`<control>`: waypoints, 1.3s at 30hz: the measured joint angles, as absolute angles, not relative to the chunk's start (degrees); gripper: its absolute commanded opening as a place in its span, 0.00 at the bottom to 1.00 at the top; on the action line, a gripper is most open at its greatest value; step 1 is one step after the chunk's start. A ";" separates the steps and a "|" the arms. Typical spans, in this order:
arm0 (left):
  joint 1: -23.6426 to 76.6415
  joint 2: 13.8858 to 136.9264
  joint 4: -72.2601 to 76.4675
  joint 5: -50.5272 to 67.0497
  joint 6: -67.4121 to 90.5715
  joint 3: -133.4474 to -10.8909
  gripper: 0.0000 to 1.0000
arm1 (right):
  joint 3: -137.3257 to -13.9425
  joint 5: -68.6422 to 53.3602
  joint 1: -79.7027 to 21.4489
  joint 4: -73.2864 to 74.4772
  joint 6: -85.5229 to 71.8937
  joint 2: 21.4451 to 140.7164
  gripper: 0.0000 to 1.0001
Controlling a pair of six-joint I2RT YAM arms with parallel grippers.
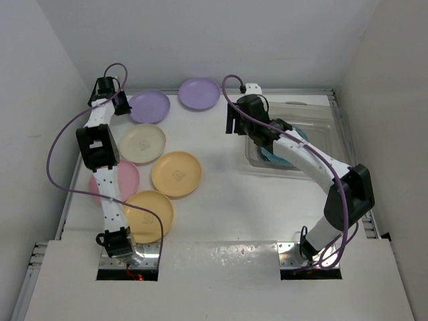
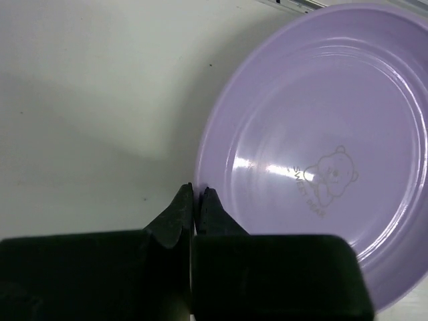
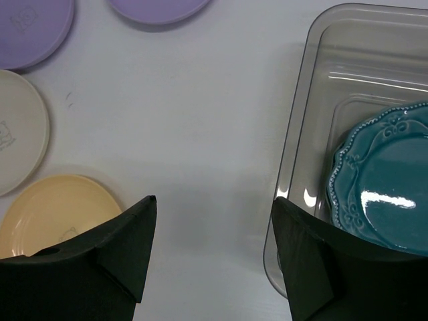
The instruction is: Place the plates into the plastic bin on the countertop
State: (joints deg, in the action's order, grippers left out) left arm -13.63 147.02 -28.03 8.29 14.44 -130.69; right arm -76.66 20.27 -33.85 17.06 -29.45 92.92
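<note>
left arm (image 1: 100, 144): is reaching along the left wall toward the back corner, passing over the pink plate.
pink plate (image 1: 130, 175): is lying flat on the countertop (image 1: 221, 200), partly hidden under the left arm.
left gripper (image 2: 194, 195): is pressing its fingers together with barely a sliver between them. The tips are sitting right at the left rim of the left lavender plate, and it is unclear whether the rim is nipped between them.
cream plate (image 1: 142, 143): is lying just in front of the left lavender plate and just behind the mid yellow plate.
front yellow plate (image 1: 150, 214): is lying nearest the arm bases, just beside the pink plate, with its left edge tucked under the arm.
left lavender plate (image 2: 321, 167): is lying flat near the back wall, showing a small bear print.
mid yellow plate (image 1: 176, 174): is lying flat, just right of the pink plate.
back lavender plate (image 1: 199, 93): is lying against the back edge, apart from the others.
right gripper (image 3: 210, 254): is hanging with its jaws wide and holding nothing. One finger is over bare countertop and the other is over the bin's left wall.
bin (image 1: 313, 119): is sitting at the right side of the countertop, near the right wall.
teal plate (image 3: 388, 187): is lying inside the bin toward its near end, partly covered by the right arm (image 1: 321, 167) from above.
</note>
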 measured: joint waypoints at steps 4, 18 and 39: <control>-14.35 147.00 -27.05 11.64 17.19 -130.69 0.00 | -76.58 20.82 -34.26 17.72 -28.97 92.90 0.67; -12.73 115.66 -26.46 25.76 7.25 -118.26 0.00 | -81.80 2.28 -31.66 15.81 -26.02 92.82 0.93; 9.45 102.87 -41.93 28.25 -4.97 -105.67 0.00 | -73.89 -6.35 -27.03 9.50 -33.36 95.35 0.57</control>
State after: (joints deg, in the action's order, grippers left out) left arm 9.45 102.87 -41.93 28.25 -4.97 -105.67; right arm -73.89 -6.35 -27.03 9.50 -33.36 95.35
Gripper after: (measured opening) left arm 0.003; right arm 0.690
